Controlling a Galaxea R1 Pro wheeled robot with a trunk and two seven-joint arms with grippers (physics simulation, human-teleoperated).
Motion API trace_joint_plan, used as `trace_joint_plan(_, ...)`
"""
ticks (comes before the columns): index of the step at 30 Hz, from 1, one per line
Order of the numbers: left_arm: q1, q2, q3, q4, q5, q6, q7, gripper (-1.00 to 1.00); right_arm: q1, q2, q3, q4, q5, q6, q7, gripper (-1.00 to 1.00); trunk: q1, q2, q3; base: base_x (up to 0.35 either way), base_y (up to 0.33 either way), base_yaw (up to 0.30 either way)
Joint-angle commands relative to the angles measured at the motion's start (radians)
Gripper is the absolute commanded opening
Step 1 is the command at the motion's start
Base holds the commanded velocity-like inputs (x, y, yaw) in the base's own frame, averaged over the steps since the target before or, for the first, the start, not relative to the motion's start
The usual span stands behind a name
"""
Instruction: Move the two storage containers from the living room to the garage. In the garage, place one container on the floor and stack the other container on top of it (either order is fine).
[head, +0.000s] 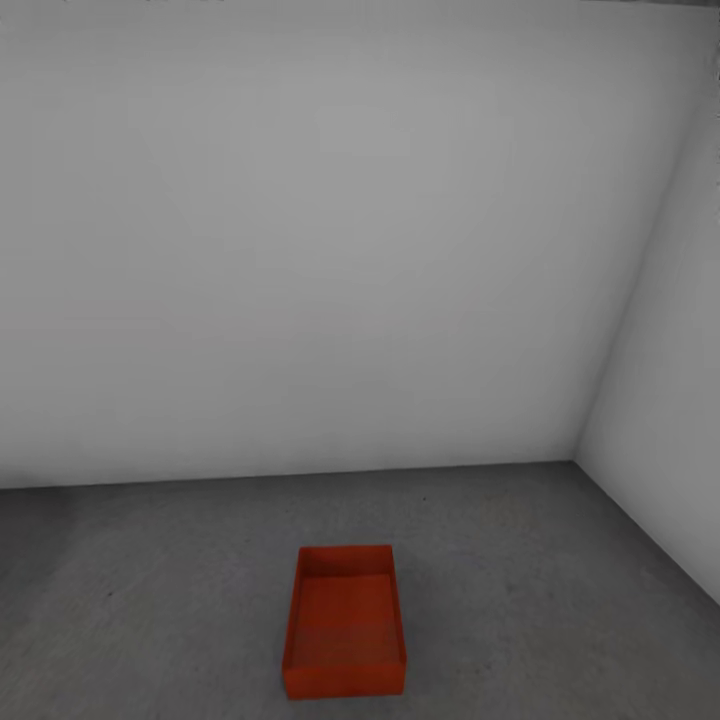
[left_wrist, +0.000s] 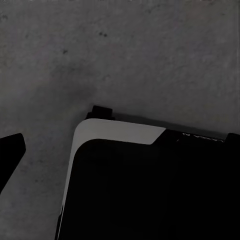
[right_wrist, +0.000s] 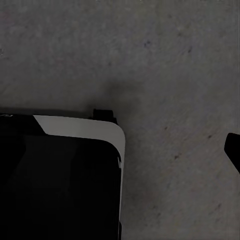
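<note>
Gripper states: cannot tell for either. One storage container (head: 344, 622) sits open-topped on garage floor (head: 560, 590) near the wall corner, probably the stack base.

Two plain white-grey walls (head: 330, 240) meet at a corner to the right; no marks visible.

Head view evenly lit, soft, slightly blurry; wrist views dim, grainy, w/ faint shadow smudges.

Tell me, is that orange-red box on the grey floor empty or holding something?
Empty. The head view looks down into the open-topped storage container, standing upright on the floor, and its bare orange-red bottom shows with nothing inside.
</note>
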Motion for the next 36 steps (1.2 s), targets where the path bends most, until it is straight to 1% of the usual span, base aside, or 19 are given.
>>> trace_joint_plan(1, -0.001, 0.000, -0.001, 0.001, 0.006, -0.003, -0.001, 1.00, -0.001, 0.000, -0.007, 0.003, 0.011, -0.005, -0.004, 1.00, 0.000, -0.001, 0.000, 0.000, 0.000, 0.000)
trace_joint_plan(36, -0.001, 0.001, -0.001, 0.000, 0.005, -0.003, -0.001, 1.00, -0.001, -0.004, -0.007, 0.003, 0.013, -0.007, -0.004, 1.00, 0.000, -0.001, 0.057, 0.000, 0.000, 0.000)
